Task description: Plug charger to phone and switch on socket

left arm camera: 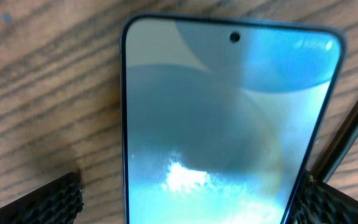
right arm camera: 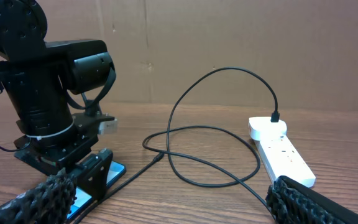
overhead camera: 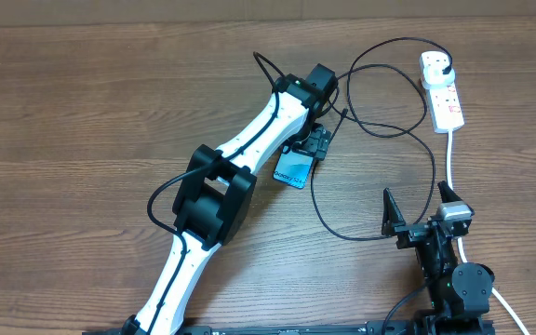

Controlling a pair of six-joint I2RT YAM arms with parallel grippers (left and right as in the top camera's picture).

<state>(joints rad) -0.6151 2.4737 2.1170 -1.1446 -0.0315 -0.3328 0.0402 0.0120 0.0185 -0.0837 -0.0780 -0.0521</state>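
The work is at its opening step: securing the phone (overhead camera: 291,172) so the charger (overhead camera: 433,167) can go in. The charger's black plug (overhead camera: 448,70) already sits in the socket (overhead camera: 445,102) at its rounded end. Whether the switch is on cannot be told.

The left end effector (overhead camera: 307,149) hangs low over the phone with its jaws wide apart and nothing gripped. In the left wrist view the phone lies face up on the desk (overhead camera: 82,93) between the two fingertips (left arm camera: 55,199), reaching ahead of them. A strand of cable runs just beside its right edge.

The right end effector (overhead camera: 422,212) is open and empty too. It rests near the desk's front edge, well apart from the phone, with a loop of charger lying just ahead of it.

The next move probably calls for the left jaws to close on the phone's long edges, squarely so that it does not skid. The right arm must then find the connector tip, which these views do not clearly show.
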